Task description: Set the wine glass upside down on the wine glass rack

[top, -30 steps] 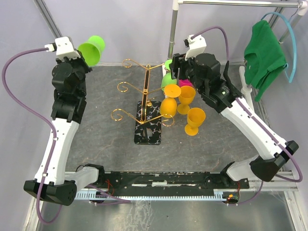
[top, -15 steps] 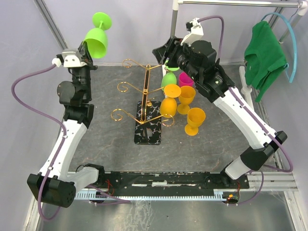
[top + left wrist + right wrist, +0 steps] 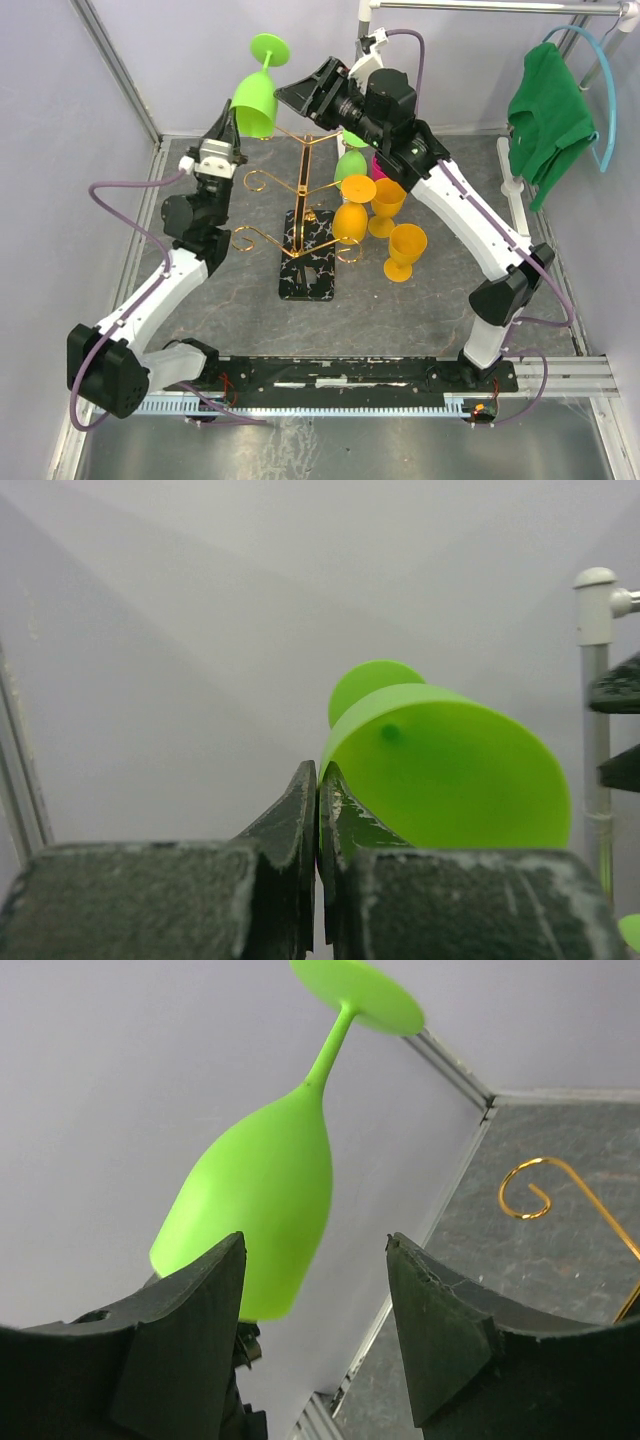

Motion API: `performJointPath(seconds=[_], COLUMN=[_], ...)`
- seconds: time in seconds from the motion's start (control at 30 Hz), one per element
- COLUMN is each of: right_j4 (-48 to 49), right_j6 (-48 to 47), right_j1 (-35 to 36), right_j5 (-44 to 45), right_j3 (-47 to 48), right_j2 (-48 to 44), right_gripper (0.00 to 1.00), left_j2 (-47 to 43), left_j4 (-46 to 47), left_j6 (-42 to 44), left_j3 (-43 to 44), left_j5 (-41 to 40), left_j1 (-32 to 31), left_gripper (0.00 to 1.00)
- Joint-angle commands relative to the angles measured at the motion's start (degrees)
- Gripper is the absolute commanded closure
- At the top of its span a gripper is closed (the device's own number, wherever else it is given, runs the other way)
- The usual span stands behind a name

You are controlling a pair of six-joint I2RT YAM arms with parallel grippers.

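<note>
Pinching the wine glass (image 3: 255, 95) by its rim, the left gripper (image 3: 228, 122) holds it bowl-down with the foot uppermost, likely so the foot can slide onto a curled arm of the gold rack (image 3: 300, 190). Its jaws are clenched on the thin wall of the bowl. The glass hangs in the air just above the rack's upper left arms, not yet hooked on. The right gripper (image 3: 315, 1243) faces it with jaws spread. The bowl lies ahead of the gap, touching neither finger, perhaps awaiting a handover.
</note>
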Motion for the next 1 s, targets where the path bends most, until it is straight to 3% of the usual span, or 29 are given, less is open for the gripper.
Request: performJointPath(seconds=[0.0, 0.6, 0.73, 0.97], right_j4=[4.58, 7.55, 7.64, 6.89], right_j6=[3.47, 9.66, 9.32, 6.76], right_j1=[-0.11, -0.59, -0.59, -0.63], right_j5=[-3.01, -5.36, -6.24, -5.97], right_j3=[4.5, 5.75, 6.35, 5.97], right_j2=[0.46, 4.85, 5.16, 4.25], right_gripper=[0.33, 0.37, 0.49, 0.83], left_j2=[-0.43, -4.34, -4.34, -2.97], left_j4=[8.13, 8.41, 8.47, 9.62], left_j6=[8.57, 9.52, 10.71, 10.29], left_j3=[-0.91, -4.41, -4.33, -4.17], left_j5=[0.43, 0.28, -0.52, -1.06], left_j1=[-3.84, -10.86, -11.53, -11.65], left_gripper=[0.97, 0.97, 0.97, 0.97])
